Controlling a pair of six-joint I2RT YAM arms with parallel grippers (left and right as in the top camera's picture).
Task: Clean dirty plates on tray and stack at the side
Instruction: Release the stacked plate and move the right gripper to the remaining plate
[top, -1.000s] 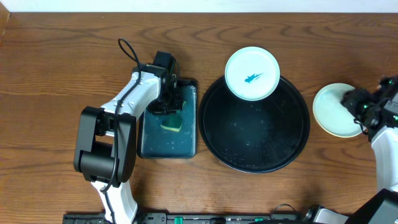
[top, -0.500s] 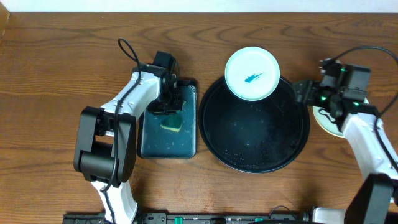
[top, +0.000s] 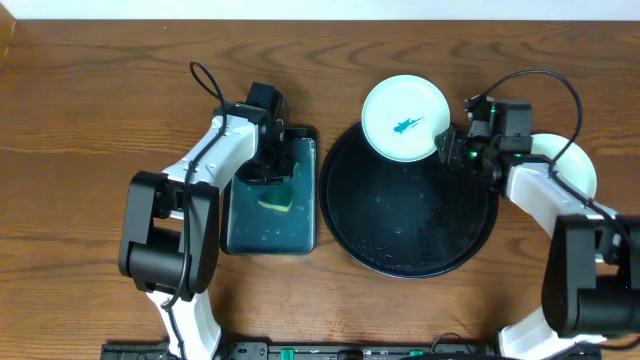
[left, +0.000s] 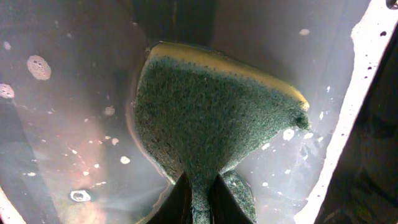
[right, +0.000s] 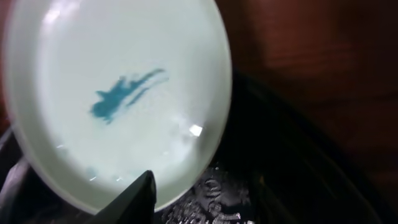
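The dirty plate (top: 405, 118) rests across the far rim of the tray (top: 410, 250). If my right jaws push its edge instead of closing around it, I think it can slide off onto the desk (top: 80, 120) or tip over. The plate lies just beside these jaws, on the side toward my other arm; how far they are open I cannot tell. My left jaws are closed on the sponge (left: 211, 118)

White links (top: 215, 150), black joints (top: 160, 235), looping black cables (top: 205, 80).
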